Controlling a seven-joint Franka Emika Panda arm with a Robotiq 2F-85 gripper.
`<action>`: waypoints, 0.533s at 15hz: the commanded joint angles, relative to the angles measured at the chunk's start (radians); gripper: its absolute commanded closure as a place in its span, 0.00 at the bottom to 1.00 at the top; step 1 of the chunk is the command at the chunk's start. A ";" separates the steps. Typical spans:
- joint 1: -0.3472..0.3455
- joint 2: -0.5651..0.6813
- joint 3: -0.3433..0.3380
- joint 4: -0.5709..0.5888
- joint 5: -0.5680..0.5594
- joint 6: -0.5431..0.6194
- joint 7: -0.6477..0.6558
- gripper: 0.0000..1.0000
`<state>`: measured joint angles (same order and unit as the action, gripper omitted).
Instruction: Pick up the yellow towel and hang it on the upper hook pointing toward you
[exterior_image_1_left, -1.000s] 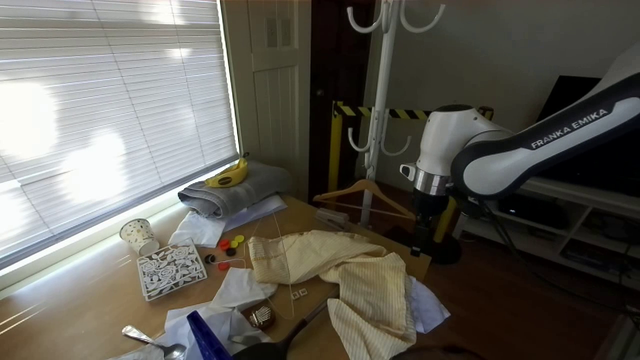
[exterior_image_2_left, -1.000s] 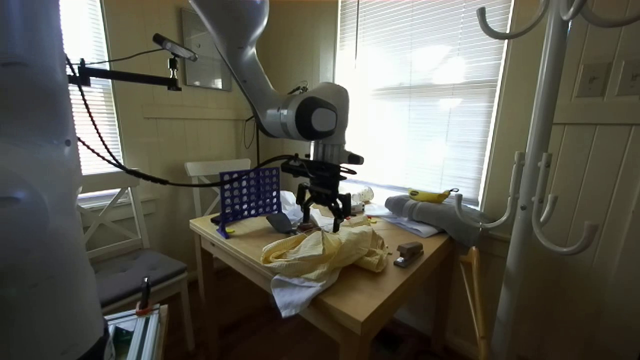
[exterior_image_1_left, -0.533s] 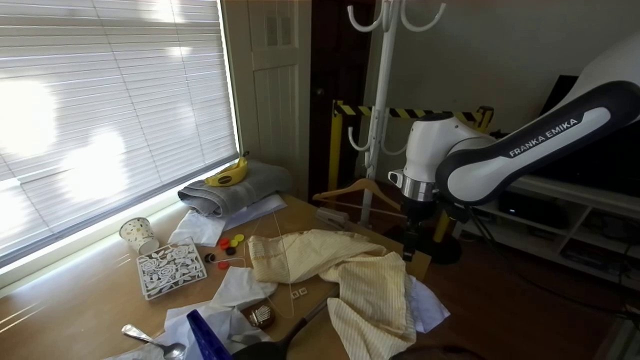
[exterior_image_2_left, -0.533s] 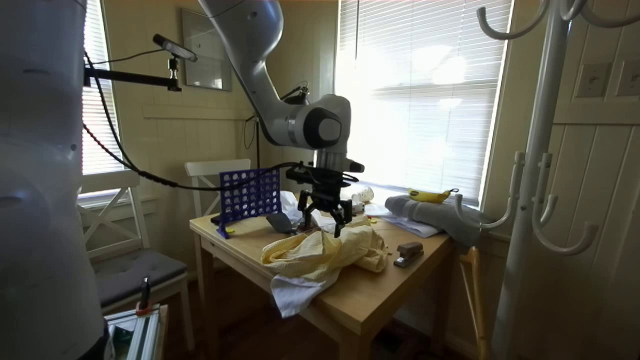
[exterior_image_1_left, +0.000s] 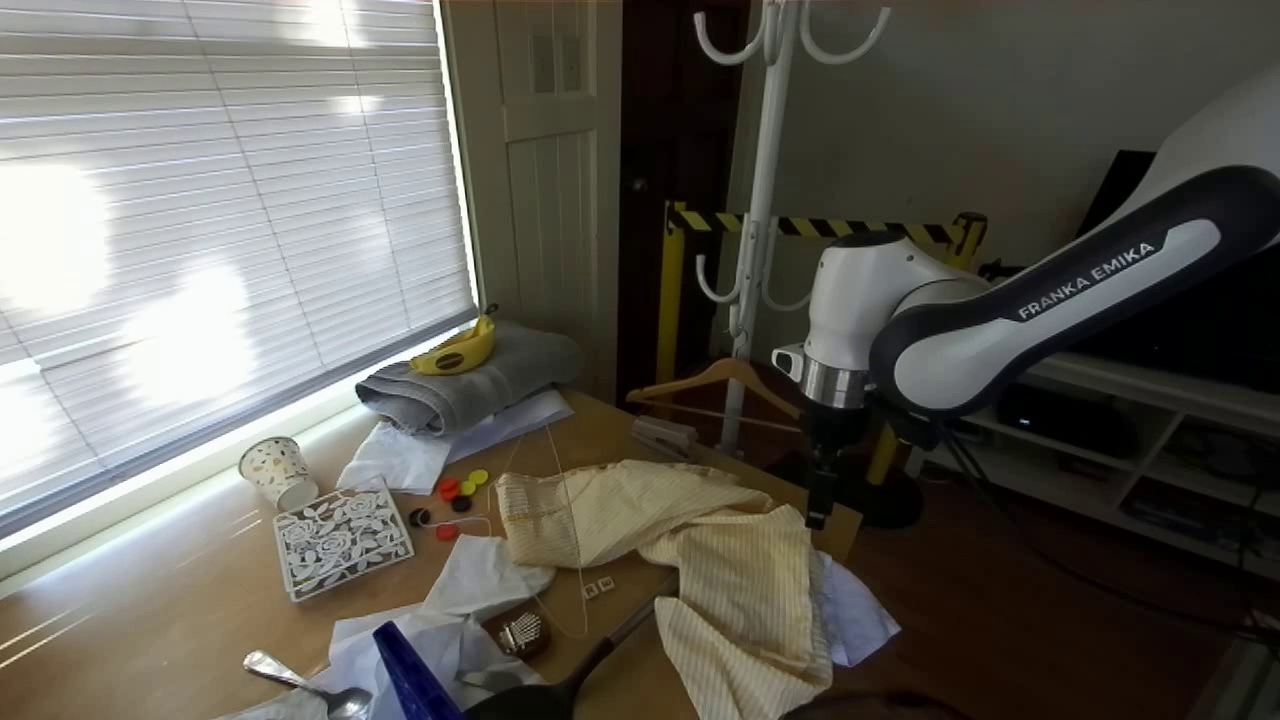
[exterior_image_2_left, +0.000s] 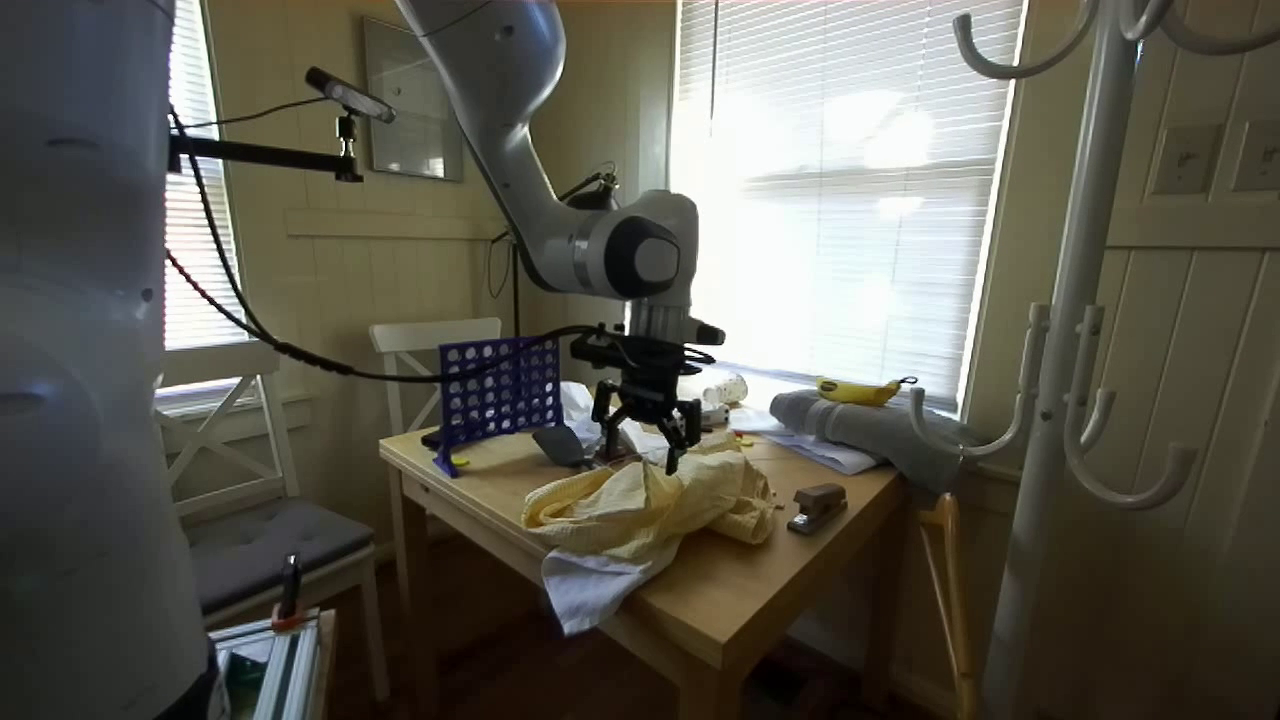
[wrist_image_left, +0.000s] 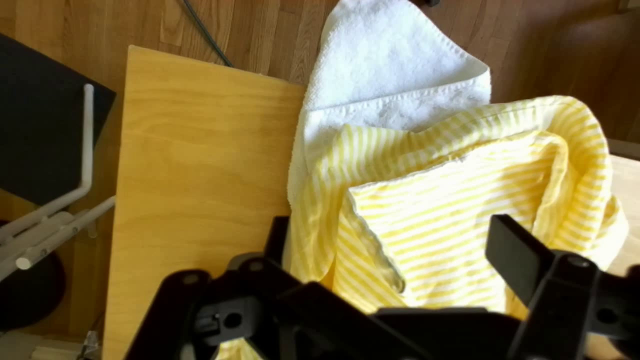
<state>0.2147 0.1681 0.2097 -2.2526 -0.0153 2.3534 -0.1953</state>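
The gripper (wrist_image_left: 389, 237) stands wide, its fingers (wrist_image_left: 517, 255) well apart over the yellow towel (wrist_image_left: 440, 215), crumpled along one edge of the tabletop (wrist_image_left: 205, 150) near a corner; whether they touch it I cannot tell. The gripper hides part of the towel in the wrist view, and an upper hook (exterior_image_2_left: 1010, 70) runs out of frame in an exterior view. The gripper sits lower than a second ago; the towel lies as before.
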 joint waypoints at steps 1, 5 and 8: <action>0.018 0.051 0.038 0.023 -0.022 0.036 -0.078 0.00; 0.046 0.089 0.043 0.045 -0.105 0.072 -0.053 0.00; 0.051 0.099 0.036 0.053 -0.155 0.086 -0.051 0.00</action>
<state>0.2600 0.2356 0.2545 -2.2304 -0.1095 2.4232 -0.2549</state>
